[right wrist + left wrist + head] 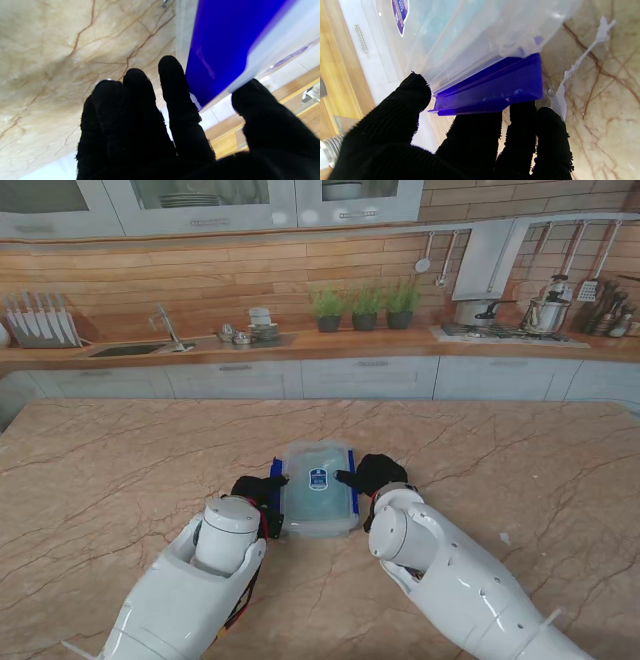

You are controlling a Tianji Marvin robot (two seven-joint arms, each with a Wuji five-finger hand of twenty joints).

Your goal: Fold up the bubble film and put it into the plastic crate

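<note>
Marble-patterned table [120,480], kitchen counter and cabinets behind. Stand view: plastic crate [319,490], lidded, lower centre of frame, between both black-gloved hands. Left hand [258,492] touches its left side, right hand [372,476] its right. Bluish bubble film [322,465] shows through the clear lid. Blue oval label [318,478] on lid; text unreadable.

Left wrist view: left hand's thumb [405,105] on the lid edge, fingers [475,132] under the blue latch [495,90] — closing it. White scrap [572,72] lies on the marble beside it.

Right wrist view: right hand's thumb [260,105] on the lid rim, fingers [172,85] beside the blue latch [220,45]; grips crate.
</note>
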